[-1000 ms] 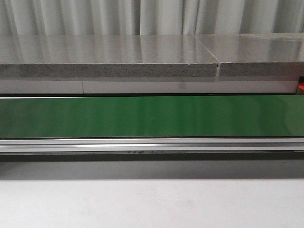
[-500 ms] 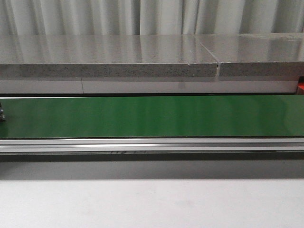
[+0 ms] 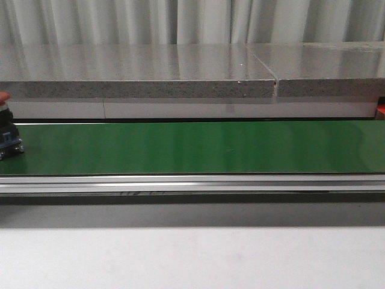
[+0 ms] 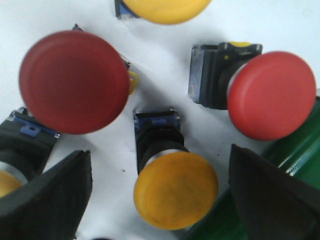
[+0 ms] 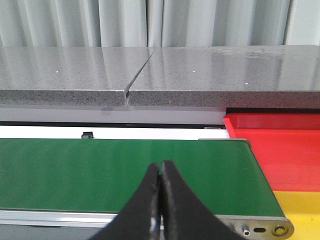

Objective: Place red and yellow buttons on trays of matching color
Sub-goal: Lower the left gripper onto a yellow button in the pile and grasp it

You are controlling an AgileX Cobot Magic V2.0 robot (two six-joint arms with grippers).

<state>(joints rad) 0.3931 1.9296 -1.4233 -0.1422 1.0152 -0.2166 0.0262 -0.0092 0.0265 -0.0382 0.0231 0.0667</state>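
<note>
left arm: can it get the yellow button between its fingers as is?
Probably yes. The left gripper is open right over the yellow button, whose cap shows unobstructed between the fingers. The red buttons lie apart from it.

We saw one button point(image 3: 8, 139) standing on the conveyor belt point(image 3: 192, 147) at its far left end. Behind the belt ran a stone ledge point(image 3: 138, 75). Before it lay the table point(image 3: 192, 259). Two trays point(image 5: 280, 150) sat beside the belt's right end.

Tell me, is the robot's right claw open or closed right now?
Closed and empty. In the right wrist view the right gripper has its two dark fingers pressed together above the green belt, with nothing between them.
</note>
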